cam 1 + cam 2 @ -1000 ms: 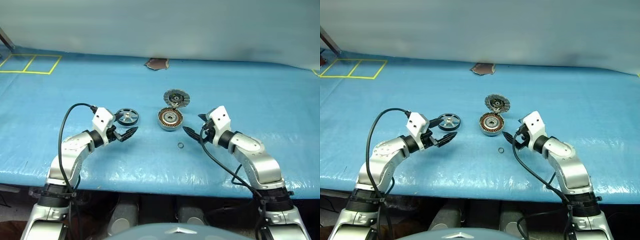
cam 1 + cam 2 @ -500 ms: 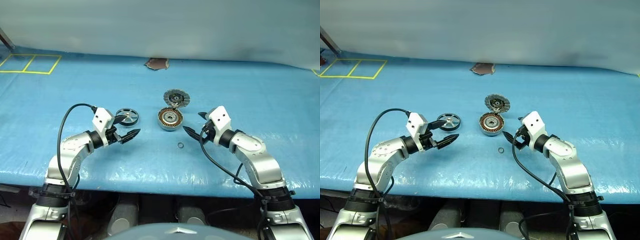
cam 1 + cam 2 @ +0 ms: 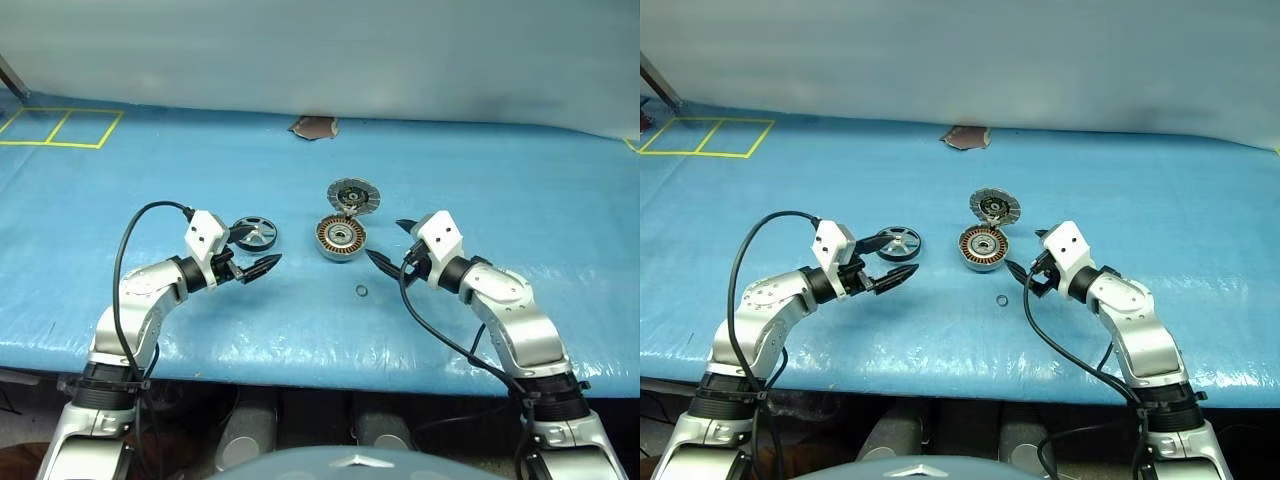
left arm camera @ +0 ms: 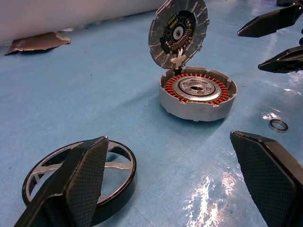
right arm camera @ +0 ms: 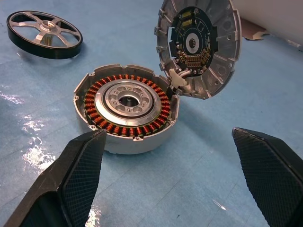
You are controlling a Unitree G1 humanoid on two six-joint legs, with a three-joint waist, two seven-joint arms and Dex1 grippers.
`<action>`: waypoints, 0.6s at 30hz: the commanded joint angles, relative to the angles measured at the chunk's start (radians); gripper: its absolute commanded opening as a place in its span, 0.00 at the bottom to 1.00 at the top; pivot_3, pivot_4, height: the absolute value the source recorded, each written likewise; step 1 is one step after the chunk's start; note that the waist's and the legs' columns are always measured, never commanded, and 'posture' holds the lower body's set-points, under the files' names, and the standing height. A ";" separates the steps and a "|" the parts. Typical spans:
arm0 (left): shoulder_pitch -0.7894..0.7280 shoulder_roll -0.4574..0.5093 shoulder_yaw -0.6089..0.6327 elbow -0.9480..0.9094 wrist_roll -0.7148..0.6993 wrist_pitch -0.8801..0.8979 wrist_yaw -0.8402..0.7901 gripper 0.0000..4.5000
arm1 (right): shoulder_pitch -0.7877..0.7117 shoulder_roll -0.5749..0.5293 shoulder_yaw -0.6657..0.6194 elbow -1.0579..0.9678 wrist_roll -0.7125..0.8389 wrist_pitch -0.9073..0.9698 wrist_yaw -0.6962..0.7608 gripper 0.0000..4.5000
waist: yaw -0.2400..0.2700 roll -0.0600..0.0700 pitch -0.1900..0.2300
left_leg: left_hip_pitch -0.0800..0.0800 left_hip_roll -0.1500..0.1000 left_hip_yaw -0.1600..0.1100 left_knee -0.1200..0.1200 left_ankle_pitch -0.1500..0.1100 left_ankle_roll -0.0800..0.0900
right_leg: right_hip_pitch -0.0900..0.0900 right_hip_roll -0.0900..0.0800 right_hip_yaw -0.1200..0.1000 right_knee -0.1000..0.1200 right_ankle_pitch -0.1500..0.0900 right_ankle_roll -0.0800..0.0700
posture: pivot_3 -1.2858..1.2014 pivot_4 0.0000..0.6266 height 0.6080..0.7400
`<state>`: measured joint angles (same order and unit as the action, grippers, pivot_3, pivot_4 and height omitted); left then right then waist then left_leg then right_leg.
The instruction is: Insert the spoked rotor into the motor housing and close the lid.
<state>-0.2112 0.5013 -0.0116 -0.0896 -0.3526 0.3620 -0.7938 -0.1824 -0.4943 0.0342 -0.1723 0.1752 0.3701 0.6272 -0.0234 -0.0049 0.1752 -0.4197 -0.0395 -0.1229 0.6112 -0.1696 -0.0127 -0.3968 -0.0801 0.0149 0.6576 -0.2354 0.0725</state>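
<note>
The spoked rotor (image 3: 255, 233) lies flat on the blue table, left of the motor housing (image 3: 341, 238). Copper windings ring the housing's hub (image 5: 127, 106). The lid (image 3: 353, 196) stands tilted up from the housing's far edge, its dark inner face (image 5: 199, 45) showing. My left gripper (image 3: 258, 250) hovers open just in front of the rotor (image 4: 118, 163), one finger (image 4: 80, 179) overlapping its rim in the left wrist view. My right gripper (image 3: 385, 241) is open beside the housing's right side, pointing at it, and holds nothing.
A tiny dark ring (image 3: 361, 291) lies in front of the housing, between the two grippers. A torn brown patch (image 3: 313, 127) sits at the table's far edge. Yellow tape squares (image 3: 60, 127) mark the far left. The table's front edge runs close below both arms.
The right gripper has rolled slightly about its own axis. The left gripper has not turned. Neither hand shifted, and the parts lie as before.
</note>
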 commanded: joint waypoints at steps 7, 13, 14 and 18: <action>0.007 -0.008 0.005 -0.020 0.008 -0.045 0.002 1.00 | -0.036 -0.043 0.028 -0.059 0.038 0.064 0.087 1.00 | 0.000 0.000 0.000 | 0.000 0.000 0.000 0.000 0.000 0.000 | 0.000 0.000 0.000 0.000 0.000 0.000 | 0.52 0.24 1.00; 0.012 0.000 -0.006 -0.024 0.016 -0.051 -0.009 1.00 | -0.070 -0.059 0.087 -0.096 0.021 0.098 0.102 1.00 | 0.000 -0.001 0.000 | 0.000 0.000 0.000 0.000 0.000 0.000 | 0.000 0.000 0.000 0.000 0.000 0.000 | 0.52 0.24 1.00; 0.013 0.003 -0.008 -0.024 0.026 -0.068 -0.010 1.00 | -0.078 -0.059 0.099 -0.094 0.017 0.101 0.107 1.00 | 0.000 -0.001 0.000 | 0.000 0.000 0.000 0.000 0.000 0.000 | 0.000 0.000 0.000 0.000 0.000 0.000 | 0.52 0.24 1.00; 0.014 0.007 -0.008 -0.022 0.037 -0.073 -0.019 1.00 | -0.139 -0.063 0.162 -0.052 -0.020 0.101 0.130 1.00 | -0.001 -0.001 0.001 | -0.001 0.000 0.000 0.000 0.000 0.000 | -0.001 0.000 0.000 0.000 0.000 0.000 | 0.52 0.24 1.00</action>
<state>-0.1947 0.5003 -0.0210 -0.0887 -0.3189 0.3117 -0.8075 -0.2837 -0.5475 0.1804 -0.2213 0.1696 0.4718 0.7445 -0.0243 -0.0060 0.1759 -0.4206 -0.0395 -0.1229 0.6113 -0.1697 -0.0128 -0.3977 -0.0803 0.0148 0.6574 -0.2354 0.0725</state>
